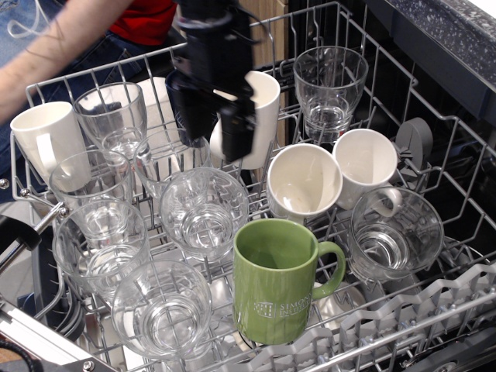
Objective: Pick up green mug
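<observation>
The green mug [279, 279] stands upright at the front of the dishwasher rack [457, 194], handle to the right, white logo text on its side. My black gripper [215, 138] hangs above the rack's back middle, over a glass and in front of a tall white mug [260, 116]. Its two fingers [238, 138] point down with a gap between them and hold nothing. It is well behind and above the green mug, to the left of it.
Several clear glasses [203, 211] fill the rack's left and middle. Two tilted white mugs [304, 182] lie just behind the green mug. A glass [391, 232] sits to its right. A white mug [46, 139] stands far left. A person's arm [70, 46] is behind.
</observation>
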Tool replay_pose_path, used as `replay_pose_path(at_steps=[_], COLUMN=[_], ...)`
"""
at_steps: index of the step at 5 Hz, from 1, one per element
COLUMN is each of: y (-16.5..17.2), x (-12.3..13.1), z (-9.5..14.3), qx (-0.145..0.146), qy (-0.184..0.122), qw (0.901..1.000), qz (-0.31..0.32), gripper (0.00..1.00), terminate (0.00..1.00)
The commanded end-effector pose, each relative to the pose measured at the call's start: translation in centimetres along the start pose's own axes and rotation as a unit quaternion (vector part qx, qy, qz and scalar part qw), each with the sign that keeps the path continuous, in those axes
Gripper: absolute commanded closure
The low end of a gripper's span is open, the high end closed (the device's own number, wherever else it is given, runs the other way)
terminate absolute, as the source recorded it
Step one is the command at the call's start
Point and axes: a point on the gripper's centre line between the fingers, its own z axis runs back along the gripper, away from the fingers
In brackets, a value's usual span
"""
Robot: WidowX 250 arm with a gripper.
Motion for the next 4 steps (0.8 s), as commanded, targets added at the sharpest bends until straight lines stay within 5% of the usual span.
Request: replay_pose_path(at_steps=[1, 4], y=[-2.3, -4.8], x=[2.4, 2.0], z=[-1.6, -6.9], qx=[0.028, 0.0], qy=[-0.022, -0.005], qw=[0.9985, 0.9962], qz=[0.042, 0.086], gripper=[0.0, 0.0], terminate=[0.0, 0.0])
